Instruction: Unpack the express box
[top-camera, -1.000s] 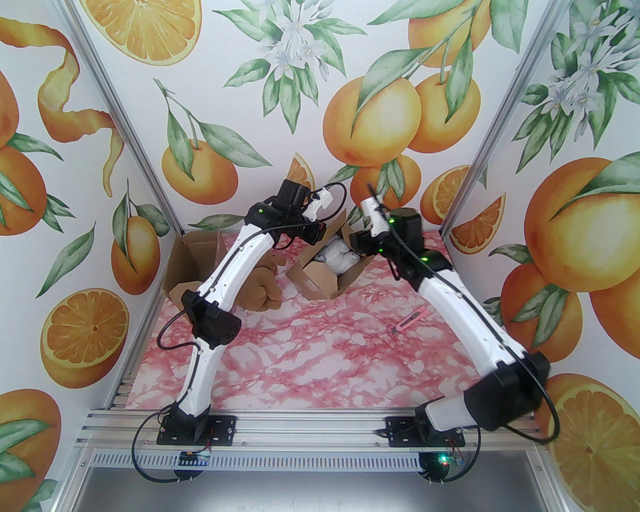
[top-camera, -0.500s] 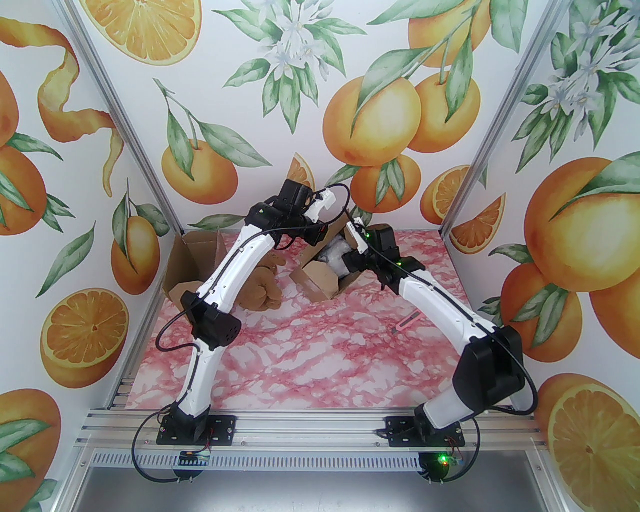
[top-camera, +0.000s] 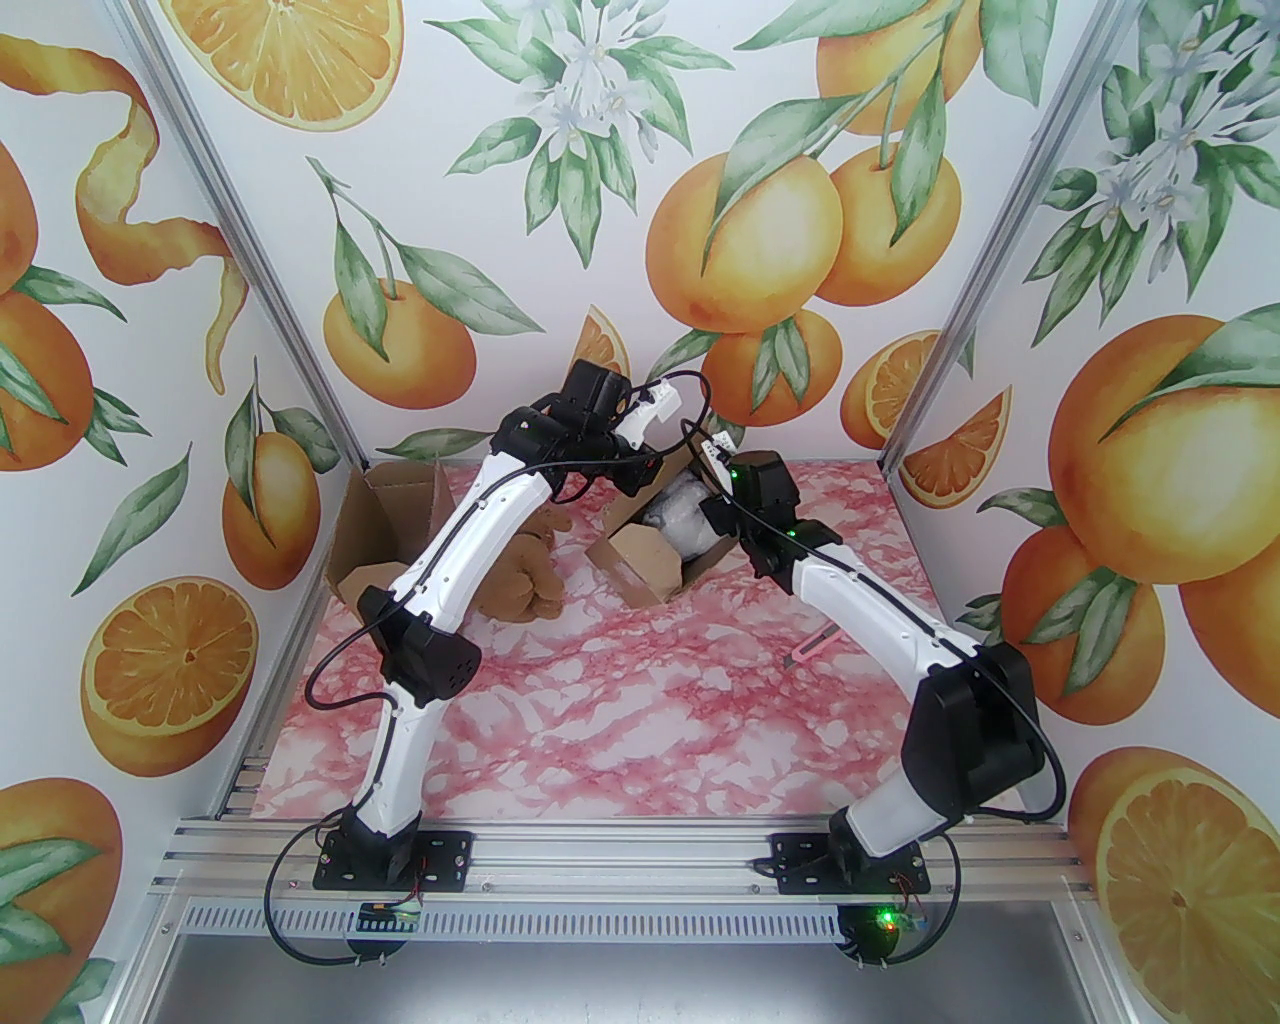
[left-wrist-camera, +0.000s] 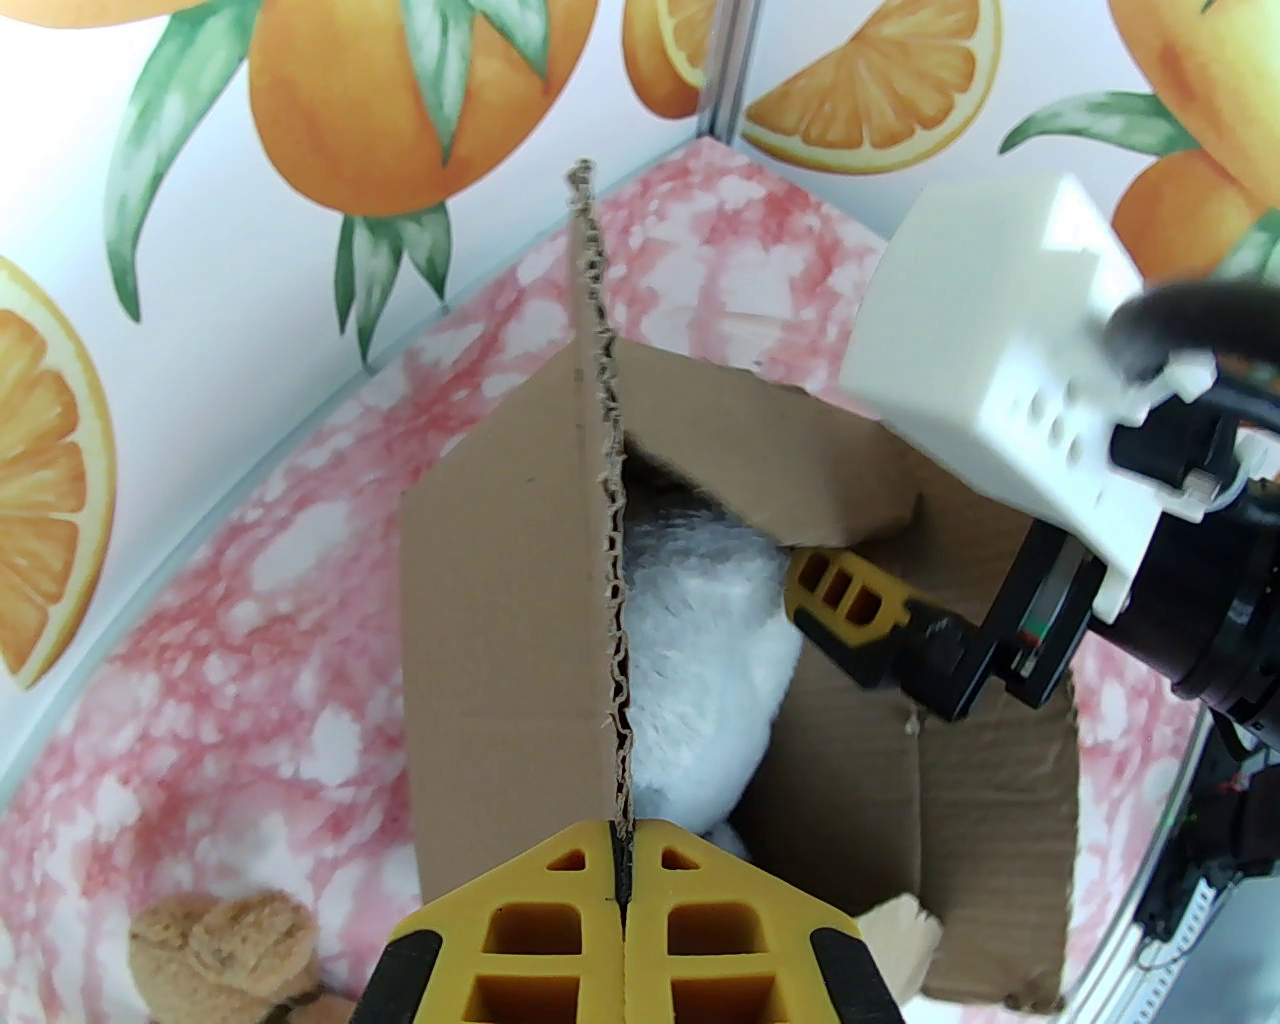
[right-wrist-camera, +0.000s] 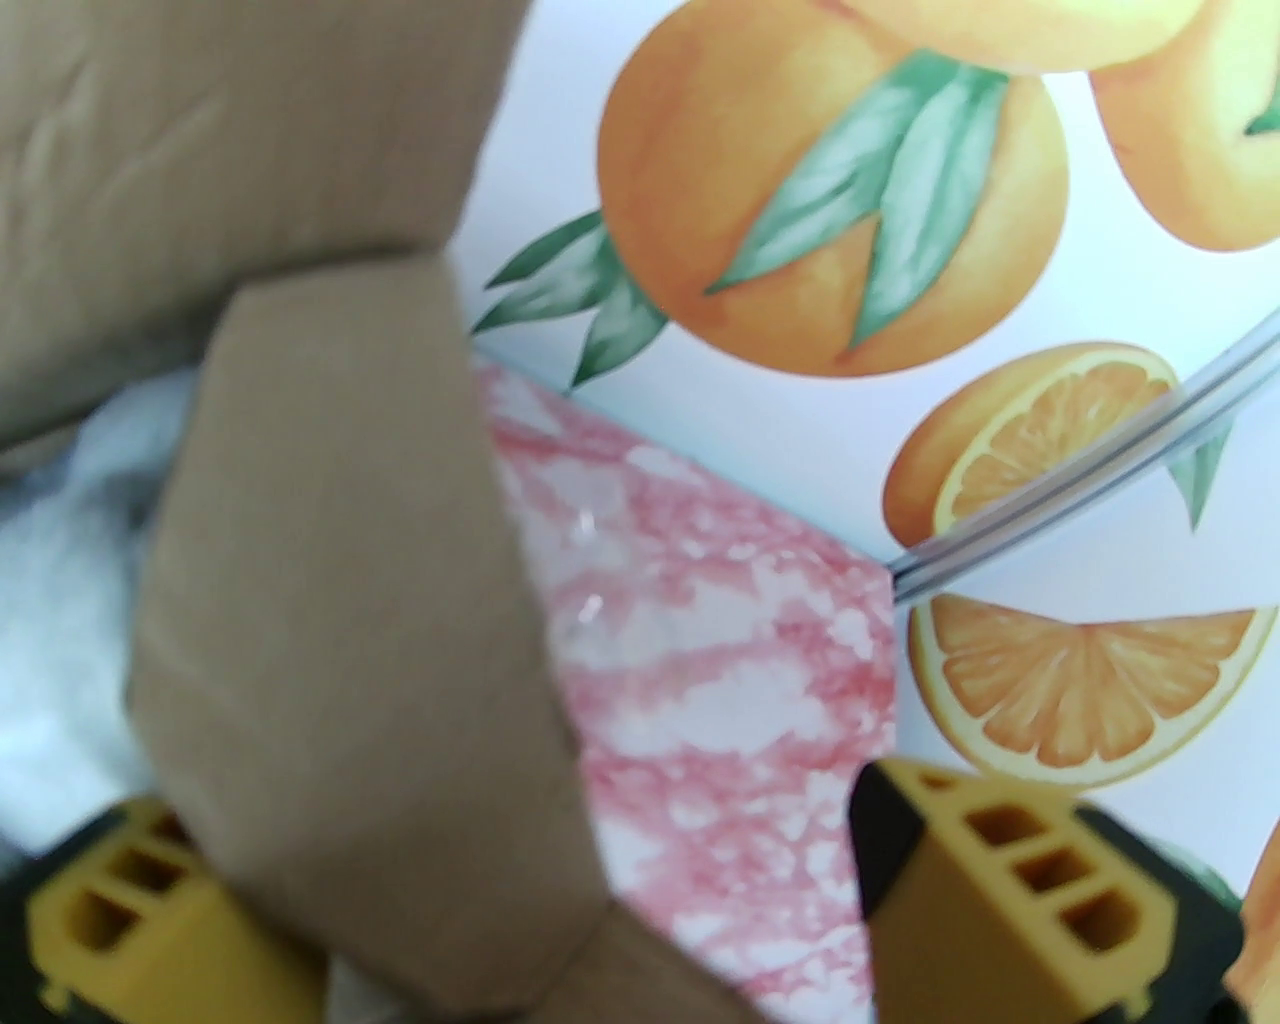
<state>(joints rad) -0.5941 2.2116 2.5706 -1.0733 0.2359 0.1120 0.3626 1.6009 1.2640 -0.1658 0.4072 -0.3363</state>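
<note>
An open cardboard box (top-camera: 640, 565) sits toward the far middle of a pink marbled desk (top-camera: 640, 720), with a white fluffy bundle (left-wrist-camera: 700, 640) still inside it. The left end effector (left-wrist-camera: 622, 835) is closed on the edge of one upright box flap (left-wrist-camera: 500, 600), pinching the cardboard between its yellow fingers. The right end effector (right-wrist-camera: 500, 800) is spread wide and grips nothing. It straddles another flap (right-wrist-camera: 340, 600), so one finger is down inside the box just beside the bundle and the other hangs outside over the desk. From the right end effector the bundle lies to its left, on the inner side of that flap (its exact outline is blurred there). Seen from the left wrist, the bundle looks longer along the pinched flap than across it. The right arm is the free one and the nearer, so lifting the bundle out looks like its job, once both fingers are inside the box.
</note>
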